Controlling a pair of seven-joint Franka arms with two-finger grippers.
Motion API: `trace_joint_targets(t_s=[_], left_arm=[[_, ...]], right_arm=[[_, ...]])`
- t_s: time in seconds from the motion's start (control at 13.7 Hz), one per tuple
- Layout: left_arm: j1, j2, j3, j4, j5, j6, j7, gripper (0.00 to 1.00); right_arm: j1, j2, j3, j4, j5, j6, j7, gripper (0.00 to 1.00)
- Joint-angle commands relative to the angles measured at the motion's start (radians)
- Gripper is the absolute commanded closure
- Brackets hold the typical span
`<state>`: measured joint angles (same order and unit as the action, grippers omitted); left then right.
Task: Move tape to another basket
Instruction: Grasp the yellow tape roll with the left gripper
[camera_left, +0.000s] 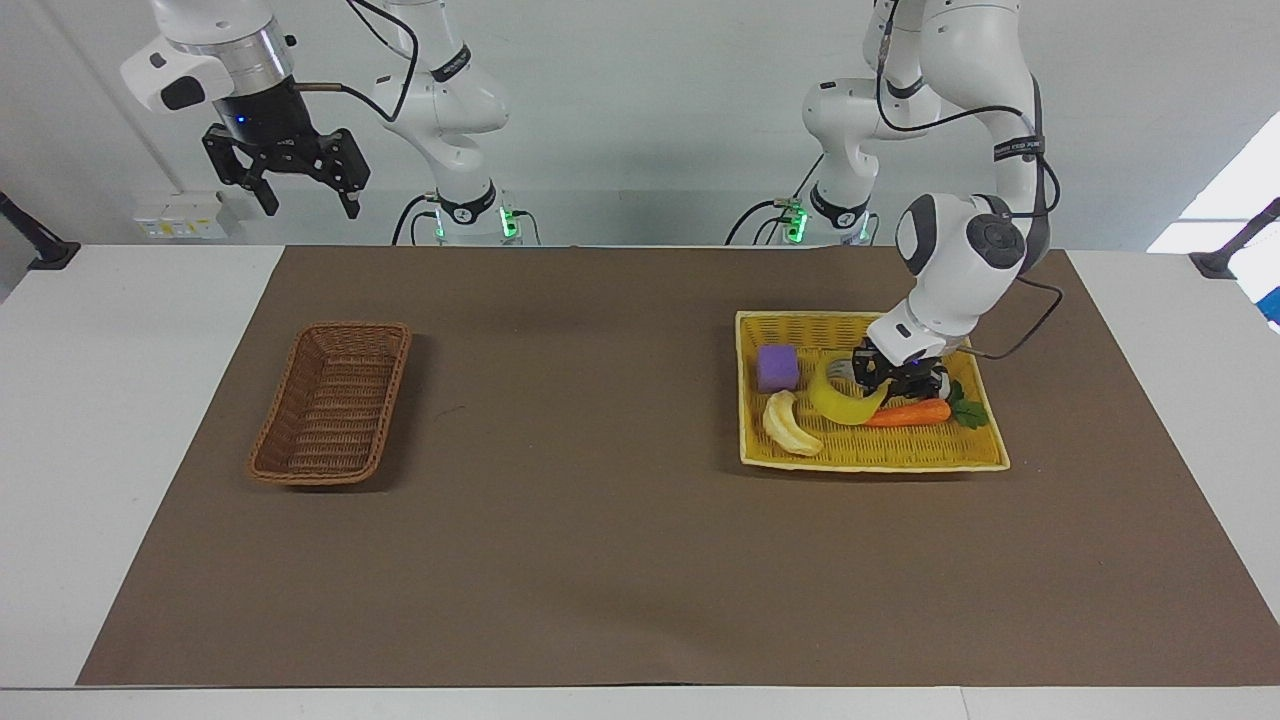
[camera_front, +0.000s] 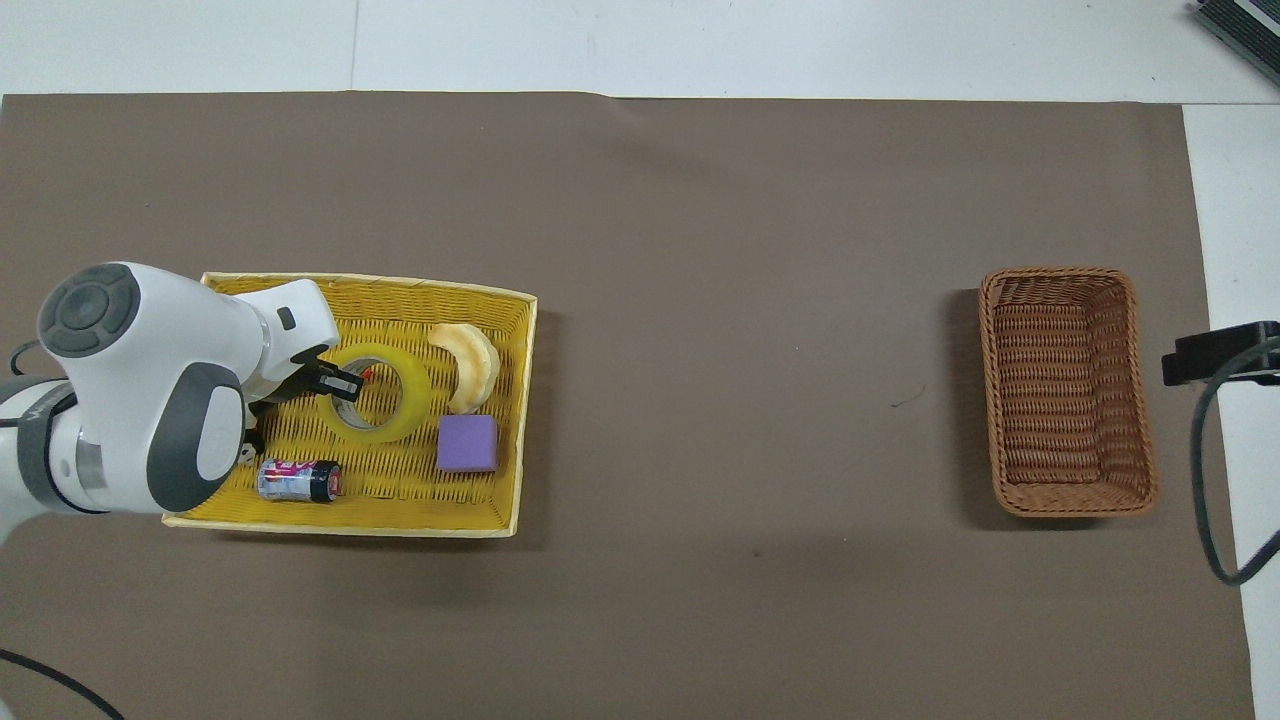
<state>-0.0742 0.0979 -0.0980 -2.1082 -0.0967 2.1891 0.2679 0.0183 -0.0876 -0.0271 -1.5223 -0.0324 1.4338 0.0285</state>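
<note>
The yellow-green tape (camera_left: 843, 402) is tilted in the yellow tray (camera_left: 870, 455), with one side raised off the tray floor. My left gripper (camera_left: 893, 378) is shut on the raised rim of the tape. In the overhead view the left gripper (camera_front: 340, 385) pinches the roll's wall, and the tape (camera_front: 416, 395) lies between the arm and a pale crescent. The dark-brown wicker basket (camera_left: 330, 400) stands empty toward the right arm's end of the table, and it also shows in the overhead view (camera_front: 1068, 390). My right gripper (camera_left: 285, 175) waits open, high above the table edge.
The yellow tray (camera_front: 380, 505) also holds a purple cube (camera_left: 777, 368), a pale banana-like crescent (camera_left: 790, 425), a carrot (camera_left: 915, 411) and a small can (camera_front: 298, 480). A brown mat (camera_left: 600, 500) covers the table between the tray and the basket.
</note>
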Motion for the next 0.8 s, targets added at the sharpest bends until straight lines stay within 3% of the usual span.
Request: trace_joint_targets(t_s=[0.0,0.22,0.51,0.73], left_arm=[[-0.012,-0.029,0.011,0.077,0.0,-0.124,-0.059,1.0],[-0.03,-0.079,-0.003,0.119,0.0,-0.206,-0.209,1.0],[-0.148,-0.102,-0.011,0.12,-0.009,-0.213,-0.447,1.0],[-0.238,-0.104,-0.011,0.126,-0.124,-0.203,-0.631,1.0]], right_arm=[[-0.023,-0.035,0.004,-0.045,0.022,0.003,-0.044,0.0],[-0.028,-0.035,0.004,-0.044,0.037,0.007,-0.041,0.0],[-0.009,-0.029,0.013,-0.045,0.08,0.055,-0.035,0.0],[0.022,-0.023,0.019,-0.059,0.182,0.069,-0.013,0.0]])
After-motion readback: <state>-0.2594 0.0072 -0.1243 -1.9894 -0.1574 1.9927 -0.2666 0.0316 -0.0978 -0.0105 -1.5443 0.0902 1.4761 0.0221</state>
